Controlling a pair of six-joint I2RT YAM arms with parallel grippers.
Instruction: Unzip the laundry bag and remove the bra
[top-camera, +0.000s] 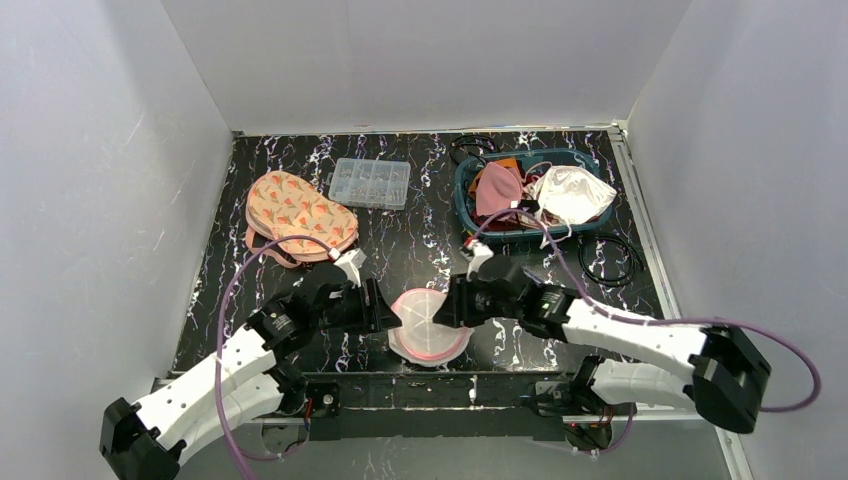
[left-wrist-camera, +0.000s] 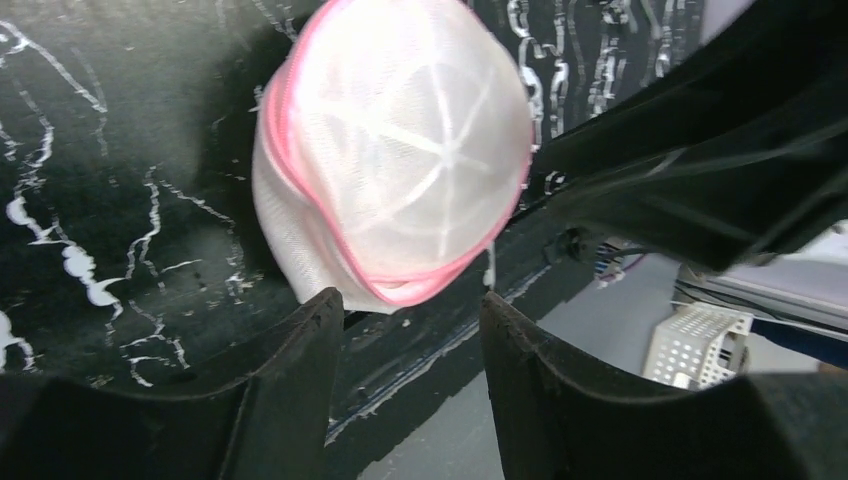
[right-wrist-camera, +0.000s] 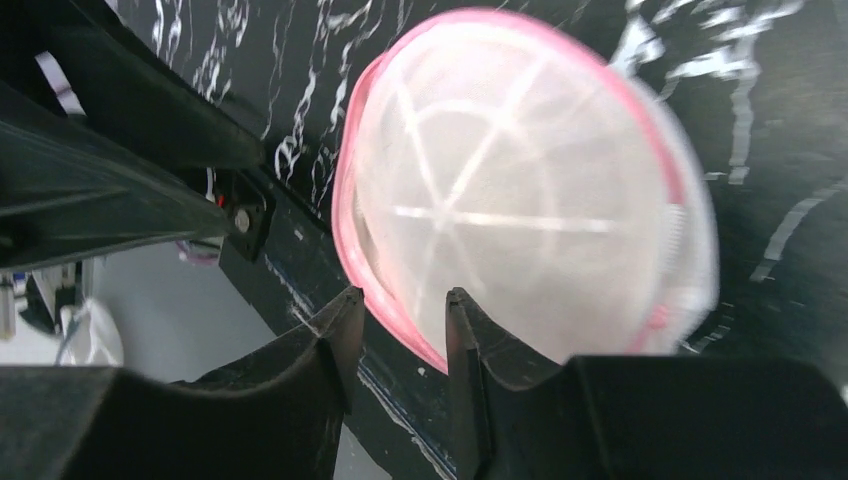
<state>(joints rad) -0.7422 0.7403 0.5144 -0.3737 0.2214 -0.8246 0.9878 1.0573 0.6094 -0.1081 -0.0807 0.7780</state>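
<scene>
Laundry bag (top-camera: 430, 322) at table (top-camera: 420, 240) near edge looks zipped, bra not out. Left gripper (left-wrist-camera: 410, 300) and right gripper (right-wrist-camera: 405, 297) are both parted, holding nothing.

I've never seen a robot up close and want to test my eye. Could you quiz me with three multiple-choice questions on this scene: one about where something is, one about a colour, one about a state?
1. Where is the mesh laundry bag?
A. At the near edge of the table, in the middle.
B. In the far left corner.
C. Hanging on the back wall.

2. What colour is its trim?
A. Green.
B. Pink.
C. Black.

3. What state is the teal basket in?
A. Empty.
B. Upside down.
C. Upright, with clothes inside.

Answers:
1 A: the top view shows it at the near edge.
2 B: both wrist views show a pink rim.
3 C: pink and white clothes sit in it.
</scene>
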